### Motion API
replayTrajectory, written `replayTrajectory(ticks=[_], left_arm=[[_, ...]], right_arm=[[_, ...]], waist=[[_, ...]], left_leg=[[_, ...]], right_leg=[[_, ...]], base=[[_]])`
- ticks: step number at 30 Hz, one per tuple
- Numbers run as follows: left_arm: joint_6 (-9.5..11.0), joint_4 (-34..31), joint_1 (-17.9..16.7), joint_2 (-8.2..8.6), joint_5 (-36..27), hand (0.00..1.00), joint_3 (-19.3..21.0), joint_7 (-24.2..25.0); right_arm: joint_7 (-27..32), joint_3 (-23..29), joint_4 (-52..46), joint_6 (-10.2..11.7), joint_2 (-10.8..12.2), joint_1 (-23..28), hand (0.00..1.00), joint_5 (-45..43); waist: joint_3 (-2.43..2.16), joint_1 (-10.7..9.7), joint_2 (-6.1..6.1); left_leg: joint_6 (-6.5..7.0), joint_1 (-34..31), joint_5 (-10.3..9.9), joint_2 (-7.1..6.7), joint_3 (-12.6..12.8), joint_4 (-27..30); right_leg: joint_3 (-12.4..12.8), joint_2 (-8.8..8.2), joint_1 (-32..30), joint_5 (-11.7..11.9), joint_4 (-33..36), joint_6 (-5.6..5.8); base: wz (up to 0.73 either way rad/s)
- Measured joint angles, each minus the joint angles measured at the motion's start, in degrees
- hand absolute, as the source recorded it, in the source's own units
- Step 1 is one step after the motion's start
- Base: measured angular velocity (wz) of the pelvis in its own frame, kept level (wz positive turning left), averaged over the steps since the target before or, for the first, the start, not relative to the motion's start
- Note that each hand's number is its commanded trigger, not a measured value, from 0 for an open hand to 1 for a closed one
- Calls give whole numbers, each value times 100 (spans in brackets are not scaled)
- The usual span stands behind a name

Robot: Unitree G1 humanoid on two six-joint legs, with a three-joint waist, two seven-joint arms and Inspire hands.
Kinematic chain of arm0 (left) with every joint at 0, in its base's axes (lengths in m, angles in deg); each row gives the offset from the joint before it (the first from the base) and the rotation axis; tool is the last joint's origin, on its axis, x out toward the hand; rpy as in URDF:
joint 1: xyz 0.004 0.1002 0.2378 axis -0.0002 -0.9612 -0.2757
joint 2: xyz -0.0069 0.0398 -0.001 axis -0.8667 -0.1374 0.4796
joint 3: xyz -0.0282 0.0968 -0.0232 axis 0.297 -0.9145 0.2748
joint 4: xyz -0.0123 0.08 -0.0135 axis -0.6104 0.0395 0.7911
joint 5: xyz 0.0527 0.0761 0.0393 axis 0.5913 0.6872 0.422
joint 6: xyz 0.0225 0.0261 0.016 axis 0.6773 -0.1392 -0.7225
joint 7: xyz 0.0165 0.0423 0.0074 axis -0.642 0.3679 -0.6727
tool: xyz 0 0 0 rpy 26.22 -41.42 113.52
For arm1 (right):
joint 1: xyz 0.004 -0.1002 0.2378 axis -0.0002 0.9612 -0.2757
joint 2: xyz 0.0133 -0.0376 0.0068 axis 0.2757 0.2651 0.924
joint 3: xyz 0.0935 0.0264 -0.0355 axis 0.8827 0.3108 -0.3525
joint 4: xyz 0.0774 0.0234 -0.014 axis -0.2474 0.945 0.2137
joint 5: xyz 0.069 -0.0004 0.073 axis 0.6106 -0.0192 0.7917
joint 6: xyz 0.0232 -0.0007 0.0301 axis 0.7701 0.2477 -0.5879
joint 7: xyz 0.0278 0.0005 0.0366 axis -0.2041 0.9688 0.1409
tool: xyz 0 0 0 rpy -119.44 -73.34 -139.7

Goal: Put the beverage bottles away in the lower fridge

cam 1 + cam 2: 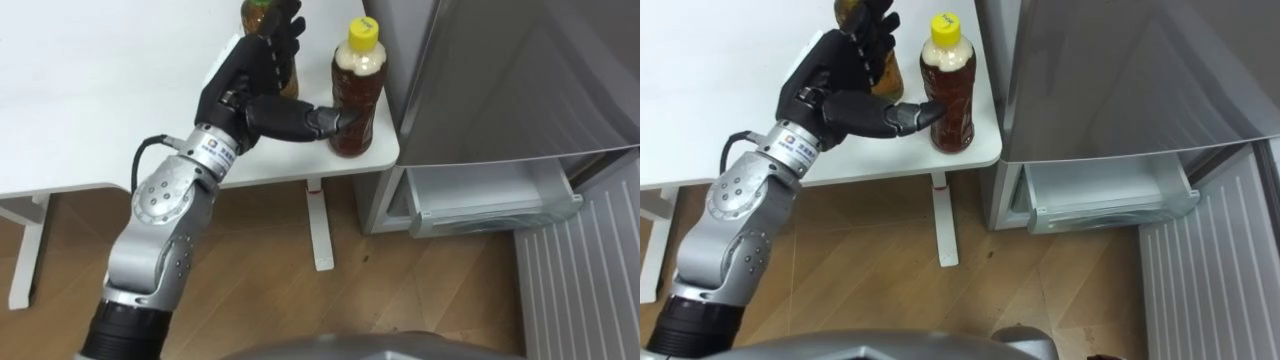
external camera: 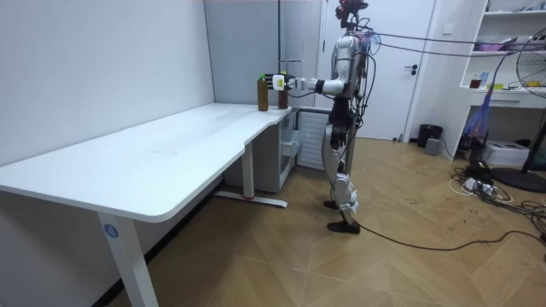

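Brown drink fills the yellow-capped bottle [image 1: 355, 100], which we see upright at the desk [image 1: 80, 110] corner, upper centre of the left eye view, just beside the grey fridge [image 1: 500, 80]. Our left robot hand [image 1: 250, 85] reaches in from the lower left. Its fingers are loosely spread and grip nothing, and the thumb [image 1: 300, 122] tip touches the bottle's side. A second bottle [image 1: 254, 14] stands at the top edge, partly hidden behind the fingers. At centre right, the lower fridge compartment lies open, showing a pale drawer [image 1: 490, 195]. In the room view we stand at the desk's far end.
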Motion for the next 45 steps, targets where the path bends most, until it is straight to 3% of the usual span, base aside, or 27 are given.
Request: replayTrajectory(ticks=[10, 15, 28, 29, 36, 37, 38, 39, 42, 45], left_arm=[[-8, 32, 0, -8, -10, 0, -78, 28], [-157, 38, 0, -7, -14, 0, -137, 36], [-159, 44, 2, -11, -274, 0, -150, 158], [-159, 45, 8, -11, -282, 0, -157, 169], [-161, 287, 187, -17, -281, 0, -215, 308], [-161, 343, 223, -17, -262, 0, -215, 314], [-161, 383, 250, -16, -243, 0, -215, 319], [-162, 464, 305, -19, -226, 0, -214, 319], [-164, 506, 340, -11, -227, 0, -214, 323], [-164, 693, 490, -2, -221, 0, -215, 329]], right_arm=[[1, 3, -3, -97, 1, -61, 0, 0], [-44, 11, -3, -98, 2, -65, 0, -3], [-67, -17, -3, -93, 4, -142, 0, -23], [-68, -17, -2, -92, 4, -151, 0, -23], [-68, -4, 0, -90, 0, -162, 0, -25], [-69, -1, 0, -92, -2, -162, 0, -28], [-69, -1, 1, -94, -3, -162, 0, -28], [-69, -1, 1, -94, -4, -163, 0, -28], [-67, -2, 1, -95, -10, -167, 0, -38], [-77, -1, 0, -94, -10, -175, 0, -82]], waist=[[13, -161, 20], [22, -189, 33], [22, -254, 44], [5, -263, 85], [49, -278, 102], [34, -281, 137], [47, -281, 117], [25, -278, 161], [50, -286, 141], [40, -288, 166]], left_leg=[[0, -4, 0, 0, 0, -1], [0, -4, 0, 1, 12, -2], [0, -16, 0, 10, 158, -5], [0, -16, 0, 10, 158, -5], [0, 24, 0, 11, 148, -26], [0, 24, 0, 10, 153, -26], [0, 24, 0, 11, 153, -26], [0, 25, 0, 11, 153, -25], [0, 28, 0, 11, 152, -26], [0, 28, 0, 12, 152, -31]], right_leg=[[5, -1, 15, 0, 12, -1], [11, 0, 13, 1, 12, -1], [56, 6, -16, 1, -2, -1], [65, 8, -17, 2, -2, -1], [152, 26, -17, 6, -8, -5], [161, 27, -21, 6, -8, -5], [166, 29, -24, 6, -7, -5], [173, 31, -24, 7, -7, -5], [172, 31, -24, 7, -9, -6], [173, 31, -23, 7, -10, -6]], base=[[1], [0], [0], [-6], [-6], [0], [-3], [0], [0], [0]])
